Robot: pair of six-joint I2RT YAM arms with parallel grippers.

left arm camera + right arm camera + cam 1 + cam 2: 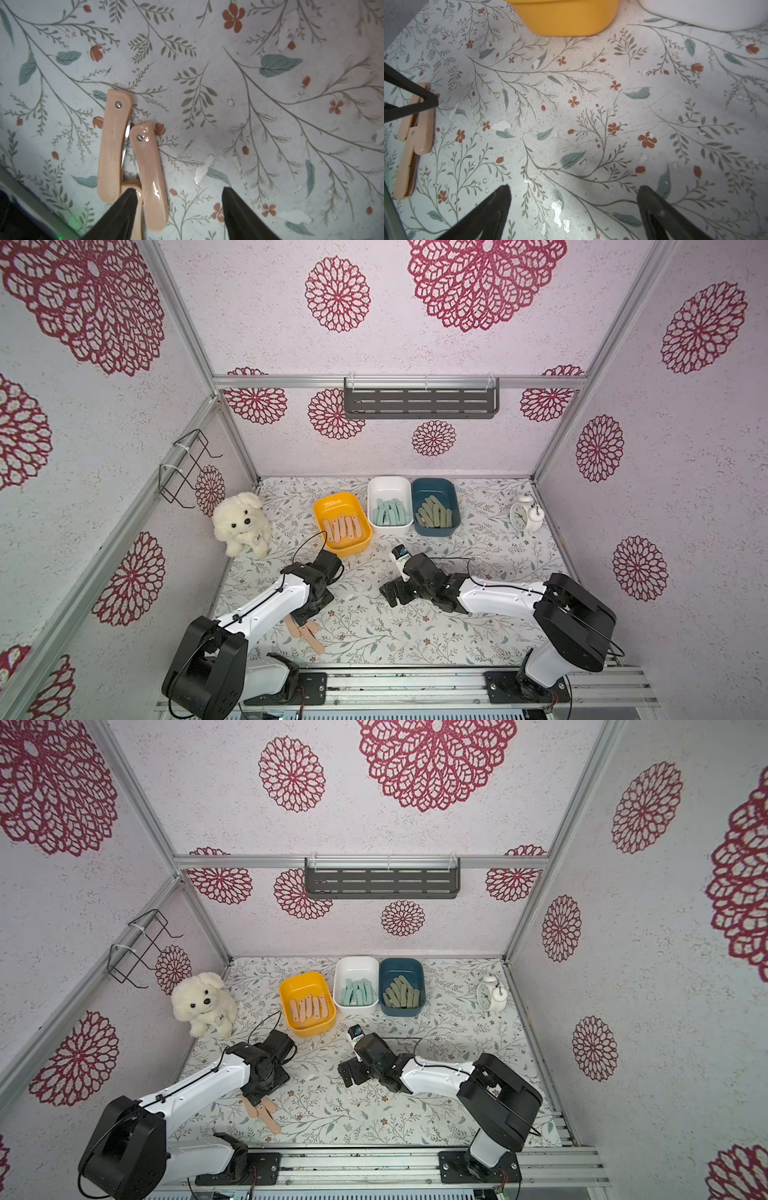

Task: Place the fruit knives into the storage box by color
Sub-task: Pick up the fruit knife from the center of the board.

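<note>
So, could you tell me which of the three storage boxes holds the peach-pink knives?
The yellow box, leftmost of the row; the white box holds mint-teal ones and the dark blue box sage-green ones.

Pale, rough-textured walls (291, 344) printed with crimson lace-like flower medallions closed the space on the left, far and right sides, joined by an aluminium frame (291, 381). A dark slotted shelf (419, 404) hung on the far wall and a black wire rack (187, 466) on the left one. The evenly lit tabletop (415, 626) wore a light cover of grey sprigs, teal leaves and rust flowers, chipped white in spots, with a white plush dog (243, 522) far left and a white alarm clock (521, 514) far right.
</note>
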